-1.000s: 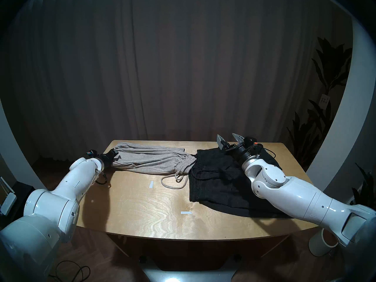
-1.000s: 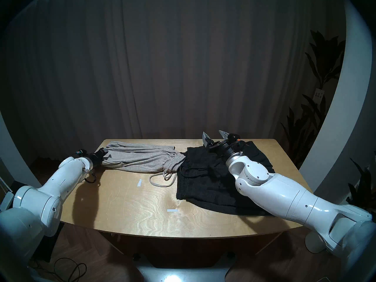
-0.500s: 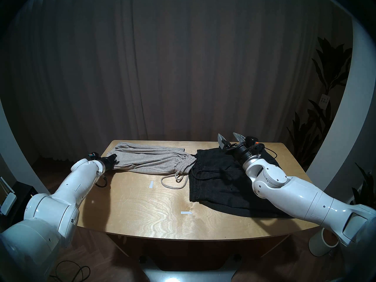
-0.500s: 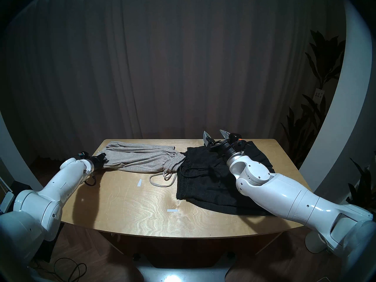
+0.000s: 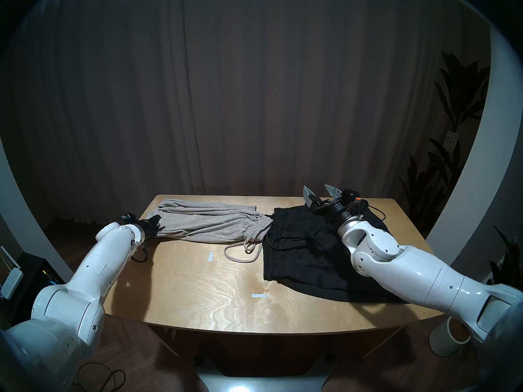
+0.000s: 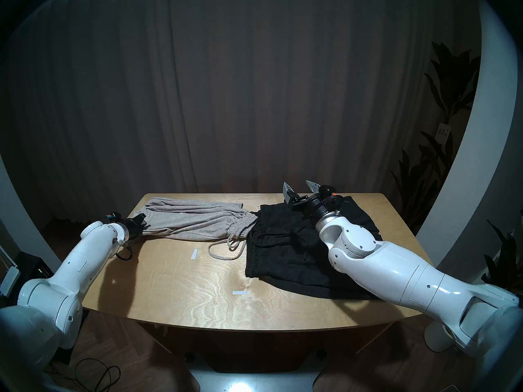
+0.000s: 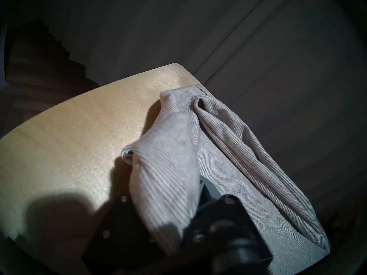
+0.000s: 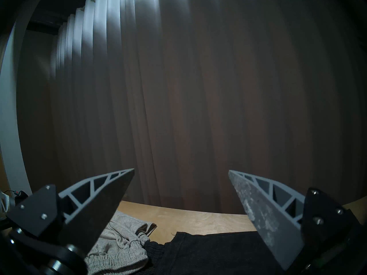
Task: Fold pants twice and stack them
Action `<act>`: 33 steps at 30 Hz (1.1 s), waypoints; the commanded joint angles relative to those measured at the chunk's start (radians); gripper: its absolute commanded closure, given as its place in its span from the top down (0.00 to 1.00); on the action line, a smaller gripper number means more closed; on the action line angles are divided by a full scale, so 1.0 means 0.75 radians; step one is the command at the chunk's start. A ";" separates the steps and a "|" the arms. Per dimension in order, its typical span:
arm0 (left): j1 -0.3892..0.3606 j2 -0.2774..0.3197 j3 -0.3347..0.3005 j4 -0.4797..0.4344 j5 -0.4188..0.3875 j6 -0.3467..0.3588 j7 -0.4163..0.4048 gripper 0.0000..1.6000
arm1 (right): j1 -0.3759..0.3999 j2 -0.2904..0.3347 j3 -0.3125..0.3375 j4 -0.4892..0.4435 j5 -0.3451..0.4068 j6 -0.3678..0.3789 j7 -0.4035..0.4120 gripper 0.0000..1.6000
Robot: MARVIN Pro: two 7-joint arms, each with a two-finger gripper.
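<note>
We see a wooden table (image 5: 198, 292) with two pieces of white tape, one (image 5: 210, 256) near the middle and one (image 5: 259, 295) closer to the front edge, and a dark curtain (image 5: 254, 86) hanging behind it. Leafy plants (image 5: 452, 122) stand at the right with a small white tag (image 5: 451, 139) whose writing is too small for us to read; no other lettering shows. A white cylinder (image 5: 448, 339) stands on the floor at the right, and a black cable (image 5: 99, 378) loops on the floor at the left. The grey pants (image 5: 209, 221) lie bunched along the far left of the table, their pale cord (image 5: 240, 252) trailing toward us, the waistband touching the black pants (image 5: 311, 255), which lie flat on the right. Our left gripper (image 5: 155, 223) is clenched on the leg end of the grey pants near the table's left edge; in the left wrist view the cloth bulges between the black fingers (image 7: 214, 215). Our right gripper (image 5: 319, 191) hangs released above the far edge of the black pants, and the right arm (image 5: 410, 272) hides part of them.
</note>
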 commanded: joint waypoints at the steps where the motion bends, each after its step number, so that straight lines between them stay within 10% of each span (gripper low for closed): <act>1: 0.106 0.067 -0.062 -0.163 -0.047 0.010 0.015 0.00 | 0.013 -0.015 0.007 -0.007 -0.006 -0.020 0.007 1.00; 22: 0.488 0.148 -0.277 -0.564 -0.203 0.021 0.160 0.00 | 0.042 -0.064 0.000 0.020 -0.025 -0.001 0.033 1.00; 33: 0.497 0.155 -0.299 -0.684 -0.176 -0.051 0.209 0.00 | 0.021 -0.050 0.005 0.011 -0.023 -0.017 0.030 1.00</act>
